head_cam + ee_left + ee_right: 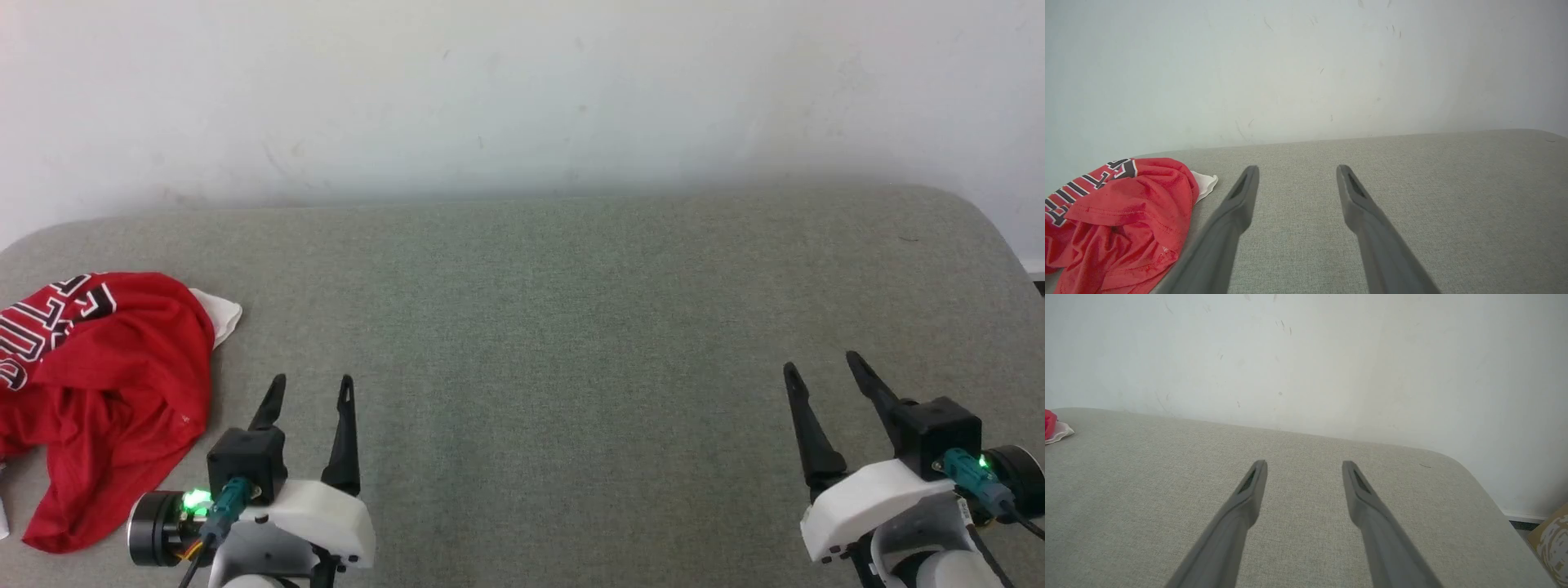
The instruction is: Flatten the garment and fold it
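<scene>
Red jersey cloth, the garment [114, 392] lies crumpled at the left edge of the grey tabletop [571, 327], likely light and limp, best pinched at its white sleeve [220, 318], with the left gripper [313, 380] just beside it and the right gripper [820, 362] well apart, both spread wide and empty

A grey fabric-covered surface [571, 327] meets a scuffed pale wall [522, 90].

A grey-green woven fabric surface [571, 327] with rounded far corners spreads wide and meets a scuffed off-white wall [522, 90], while past its far right corner a brown patterned cardboard box [1551, 539] sits low beside a strip of dark floor [1521, 525]
</scene>
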{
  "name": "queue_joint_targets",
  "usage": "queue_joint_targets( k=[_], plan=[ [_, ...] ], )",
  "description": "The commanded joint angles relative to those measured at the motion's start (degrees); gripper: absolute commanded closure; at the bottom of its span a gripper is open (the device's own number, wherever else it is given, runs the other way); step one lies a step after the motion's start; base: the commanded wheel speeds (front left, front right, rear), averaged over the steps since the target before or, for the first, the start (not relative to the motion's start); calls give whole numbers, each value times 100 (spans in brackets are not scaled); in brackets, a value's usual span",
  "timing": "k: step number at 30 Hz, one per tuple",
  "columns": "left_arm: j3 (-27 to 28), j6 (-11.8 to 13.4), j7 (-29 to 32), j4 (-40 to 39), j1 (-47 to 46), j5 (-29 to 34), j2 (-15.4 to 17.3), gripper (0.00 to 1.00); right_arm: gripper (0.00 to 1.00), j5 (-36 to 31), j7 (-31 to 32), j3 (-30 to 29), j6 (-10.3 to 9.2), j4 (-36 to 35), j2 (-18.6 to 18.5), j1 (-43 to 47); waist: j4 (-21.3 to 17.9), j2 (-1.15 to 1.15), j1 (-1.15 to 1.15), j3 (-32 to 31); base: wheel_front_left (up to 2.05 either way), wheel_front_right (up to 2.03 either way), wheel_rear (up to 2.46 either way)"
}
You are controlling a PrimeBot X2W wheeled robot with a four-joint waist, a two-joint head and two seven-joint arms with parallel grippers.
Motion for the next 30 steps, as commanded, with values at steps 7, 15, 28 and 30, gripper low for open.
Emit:
queue_joint_targets(
  k=[7,15,28,30],
  plan=[
    [35,-40,-123,-87,125,-51,-3,0,0,122,-125,-138,-1,26,2,98,15,0,0,-2,0,0,0],
    [63,-59,-219,-153,187,-82,-5,0,0,161,-221,-256,-1,66,2,145,41,0,0,5,0,0,0],
    [119,-80,-375,-255,278,-146,-9,0,0,226,-376,-391,-1,134,4,209,220,0,0,17,0,0,0],
    [125,-74,-399,-271,292,-160,-9,0,0,233,-400,-405,-1,141,4,219,270,0,0,16,0,0,0]
  ],
)
